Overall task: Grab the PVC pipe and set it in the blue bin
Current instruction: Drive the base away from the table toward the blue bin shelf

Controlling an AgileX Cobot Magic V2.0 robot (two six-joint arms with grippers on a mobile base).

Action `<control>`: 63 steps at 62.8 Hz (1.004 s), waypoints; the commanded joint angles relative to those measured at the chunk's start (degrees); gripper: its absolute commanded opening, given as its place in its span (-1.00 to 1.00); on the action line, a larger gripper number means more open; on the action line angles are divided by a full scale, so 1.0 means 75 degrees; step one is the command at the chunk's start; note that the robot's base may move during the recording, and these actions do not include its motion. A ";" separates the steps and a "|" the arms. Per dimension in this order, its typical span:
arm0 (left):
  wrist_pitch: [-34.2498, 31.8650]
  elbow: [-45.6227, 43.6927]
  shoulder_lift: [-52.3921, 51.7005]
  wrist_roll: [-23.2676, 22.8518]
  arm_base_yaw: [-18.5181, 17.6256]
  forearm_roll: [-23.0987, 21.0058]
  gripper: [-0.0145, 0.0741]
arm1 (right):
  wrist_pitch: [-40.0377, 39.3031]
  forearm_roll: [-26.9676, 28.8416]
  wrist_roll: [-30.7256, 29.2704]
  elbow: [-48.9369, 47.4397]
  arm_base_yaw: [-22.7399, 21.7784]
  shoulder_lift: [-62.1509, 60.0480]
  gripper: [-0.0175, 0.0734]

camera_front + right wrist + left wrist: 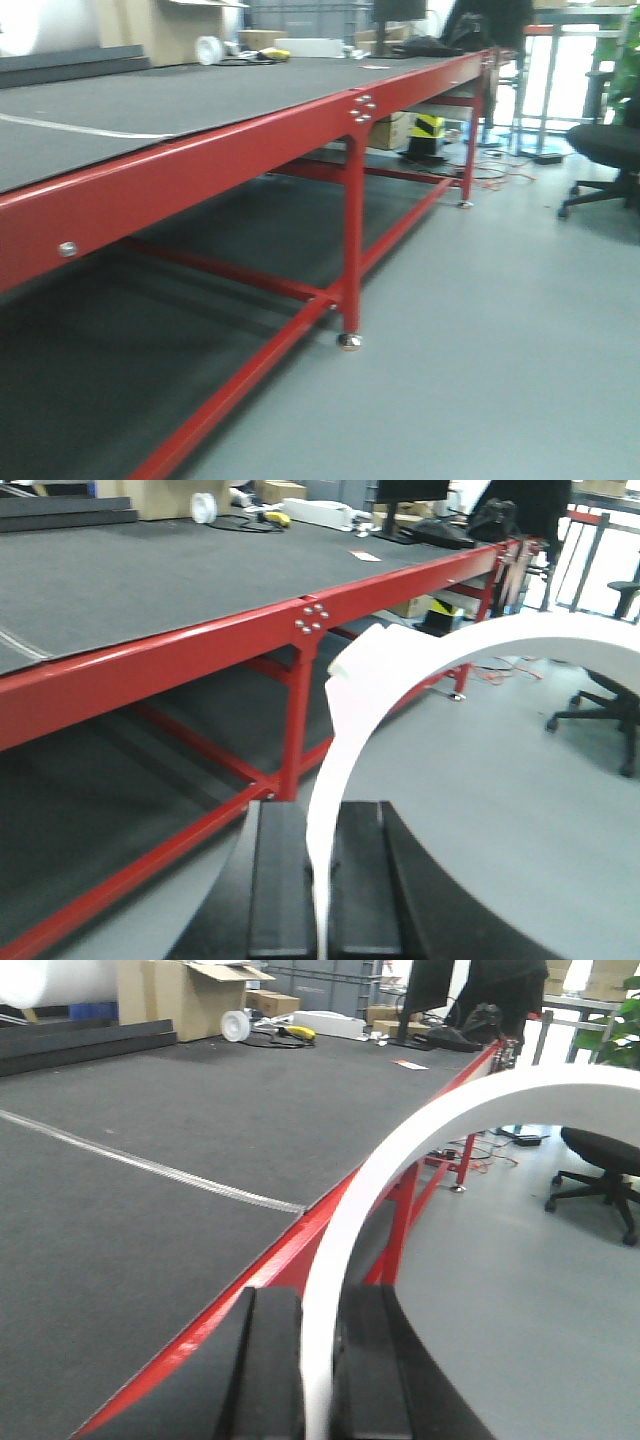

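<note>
Off the desk, aloft beside its long red edge: PVC pipe (420, 1140), white, bent in a smooth arc, resting on no surface.

- Left hand (320, 1300): black fingers (270, 1360) closed narrow on the pipe, which rises from the grip and curves away to the right.
- Right hand (322, 815): likewise clamped on the white arc (345, 750); this grip sits lower, level with the space under the desk.
- Desk (200, 165): red steel frame, dark mat top; cardboard box (165, 995) and small clutter at its far edge.
- Floor (500, 350): grey, with an office chair (605, 150) well apart to the right.
- Blue bin: not made out in any view.

Step in hand, by judgement: grasp complete, carrying phase; placing not yet done.

Next move calls for: locating the bin, travelling both arms together so the bend is neither twisted nor strained, keeping the arc off the desk edge, then lowering it inside before either grip lets go.
</note>
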 commanded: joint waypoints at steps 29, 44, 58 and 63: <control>-0.0215 -0.0018 -0.0046 -0.0017 -0.0040 -0.0003 -0.92 | -0.0250 0.0011 -0.0001 0.0001 0.0012 -0.0054 -0.97; -0.0215 -0.0018 -0.0046 -0.0017 -0.0040 -0.0003 -0.92 | -0.0250 0.0011 -0.0001 0.0001 0.0012 -0.0054 -0.97; -0.0215 -0.0018 -0.0046 -0.0017 -0.0040 -0.0003 -0.92 | -0.0250 0.0011 -0.0001 0.0001 0.0012 -0.0054 -0.97; -0.0215 -0.0018 -0.0046 -0.0017 -0.0040 -0.0003 -0.92 | -0.0250 0.0011 -0.0001 0.0001 0.0012 -0.0054 -0.97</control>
